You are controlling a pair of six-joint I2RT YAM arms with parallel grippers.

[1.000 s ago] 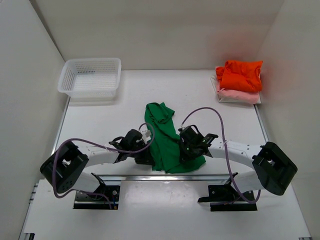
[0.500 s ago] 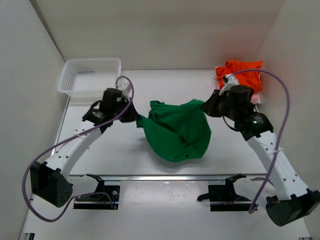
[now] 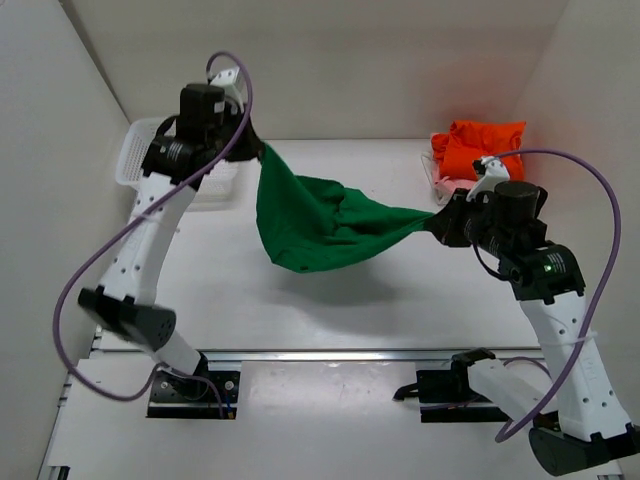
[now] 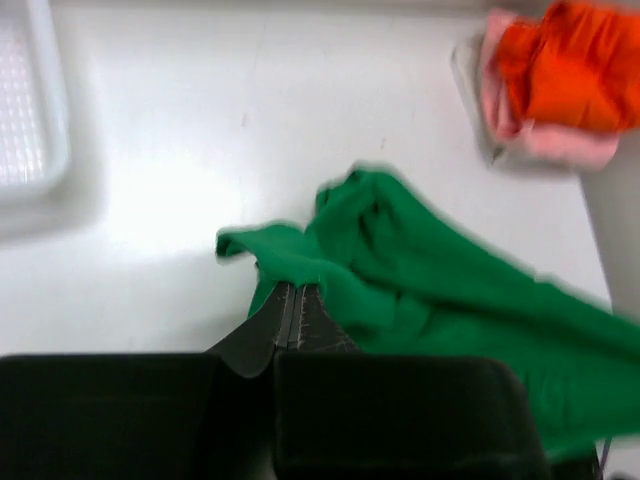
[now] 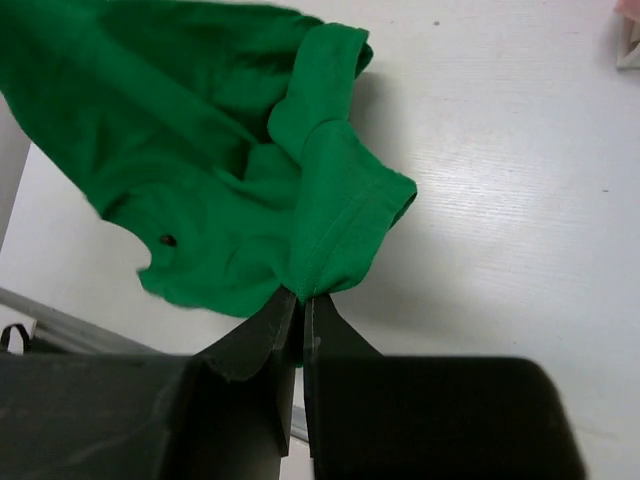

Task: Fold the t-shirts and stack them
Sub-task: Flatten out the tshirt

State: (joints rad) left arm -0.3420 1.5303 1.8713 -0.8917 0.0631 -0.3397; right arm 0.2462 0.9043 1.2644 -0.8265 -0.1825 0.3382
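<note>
Hanging stretched, green t-shirt, long axis left-right, L tool & R tool clamped on ends

Our left arm stands raised, its white links climbing from the base at the near edge to a black wrist high on the far left. Our left gripper has its two black fingers pressed together, pinching a fold of the bright green cloth t-shirt. Our right arm bends out to the right and rises back inward, its wrist lower than the left one, as far as we can judge from above. Our right gripper points leftward, jaws closed flat on another edge of that shirt.
</note>
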